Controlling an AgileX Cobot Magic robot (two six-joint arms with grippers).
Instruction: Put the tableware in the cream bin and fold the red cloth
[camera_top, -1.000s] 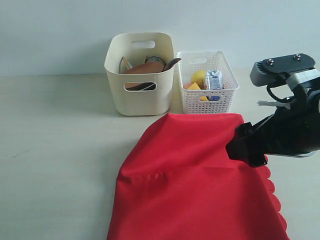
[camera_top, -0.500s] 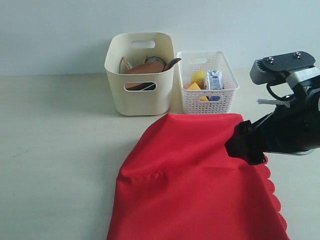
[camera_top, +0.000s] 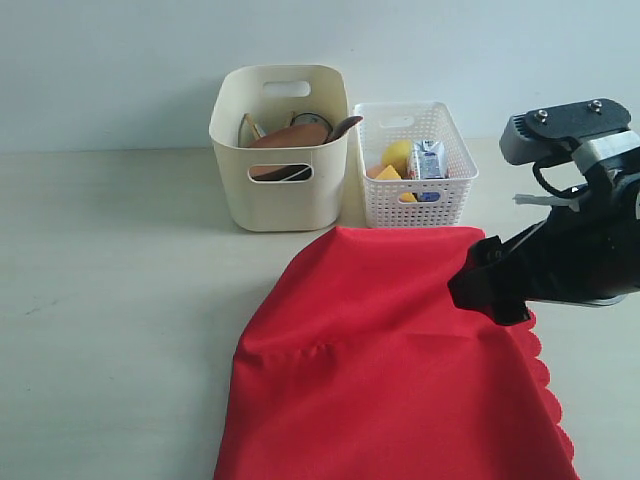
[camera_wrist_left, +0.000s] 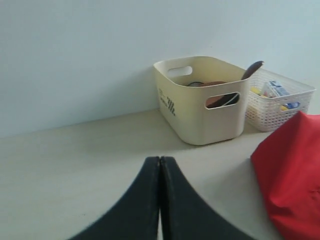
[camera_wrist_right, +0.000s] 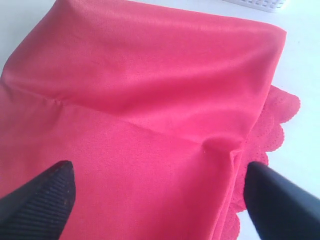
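1. Red cloth (camera_top: 390, 360): lies on the table (camera_top: 120, 260) in front of both containers, its far edge just short of them. Looks doubled over once, with a plain top layer and a scalloped edge (camera_top: 545, 385) peeking out along the right.
2. Cream bin (camera_top: 280, 205): stands at the back, just beside the white basket (camera_top: 415, 200). Holds a brown plate (camera_top: 290, 137) and a spoon (camera_top: 345, 125) poking over the rim. With no tableware showing outside it, suggests the sorting half is done and only folding remains.
3. Right gripper (camera_top: 490, 290): hovers well above the cloth's right side, jaws spread wide, gripping nothing. Seems lined up to pinch the layered edge near the scallops for another fold.
4. Left gripper (camera_wrist_left: 160, 200): pressed fully closed on nothing, above bare table to the left of the bin. Still moving, probably to keep clear of the working arm.
5. Views compared:
   - Right wrist view alone reveals a raised pucker in the fabric between the open fingers and the lacy underlayer beside it. Leaves unclear how far the fingertips are above the cloth.
   - Left wrist view alone shows the left gripper, absent from the exterior view, plus a dark printed mark on the bin's side.
   - Exterior view best shows the basket's contents, a lemon (camera_top: 397, 153) and a milk carton (camera_top: 429, 158).
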